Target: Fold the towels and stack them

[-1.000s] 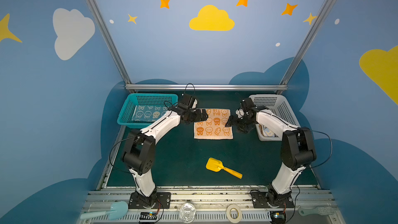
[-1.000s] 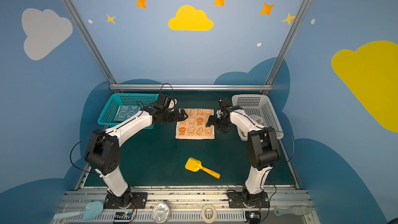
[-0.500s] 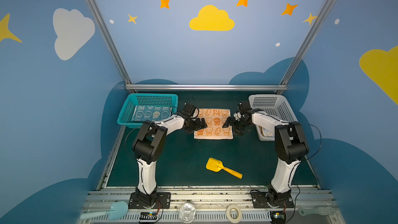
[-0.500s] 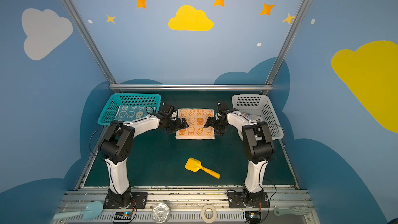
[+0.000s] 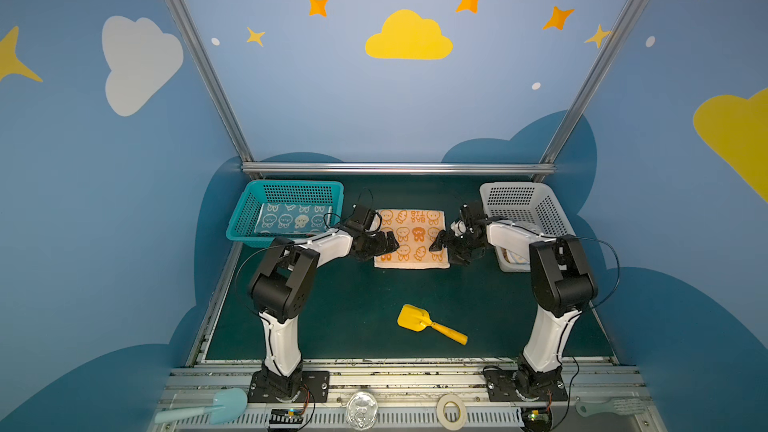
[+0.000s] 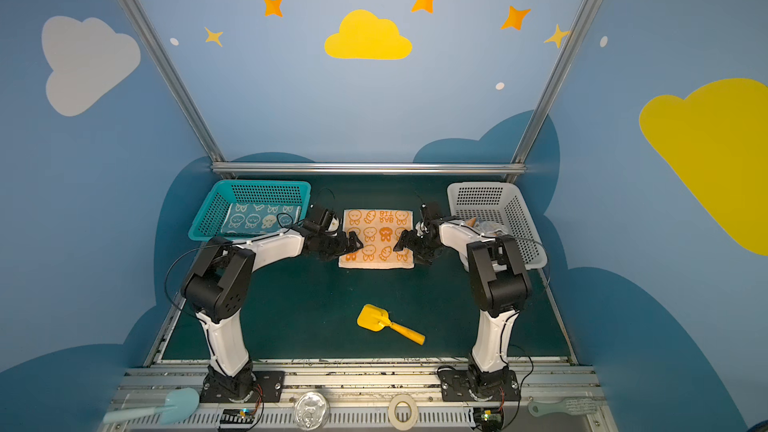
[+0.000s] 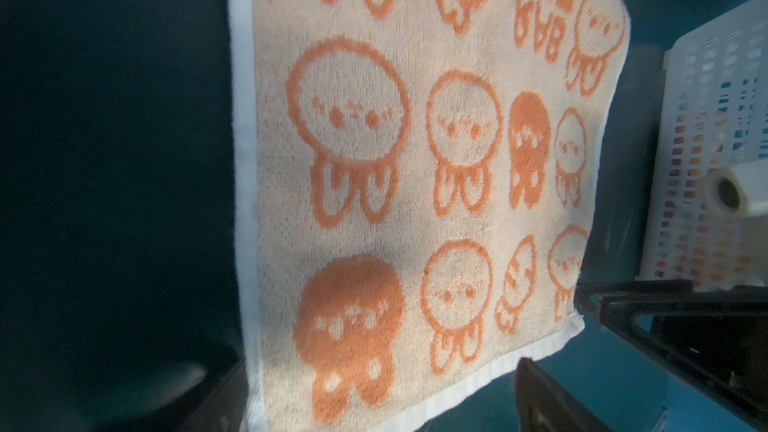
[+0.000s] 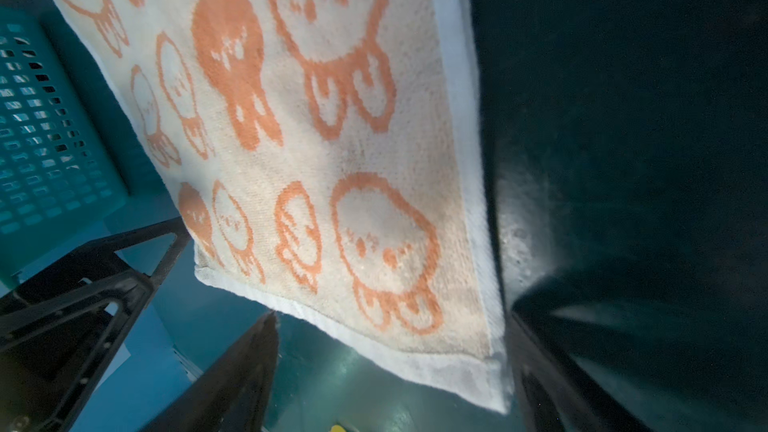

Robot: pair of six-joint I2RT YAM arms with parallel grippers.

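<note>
Tabletop (image 5: 353, 305): orange towel (image 5: 411, 238) lay flat | left claw (image 5: 390, 243) released at near-left corner | right claw (image 5: 439, 243) released at near-right corner

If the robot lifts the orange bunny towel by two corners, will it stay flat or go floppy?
Probably floppy: the towel is soft terry cloth lying flat, so its middle would likely sag. It looks thin, so probably light. The fuzzy weave should grip, not slip.

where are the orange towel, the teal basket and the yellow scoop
orange towel (image 5: 411, 238): in a top view, on the middle of the cloth
teal basket (image 5: 297, 195): in a top view, on its far perforated wall
yellow scoop (image 5: 413, 318): in a top view, on its blade
</note>
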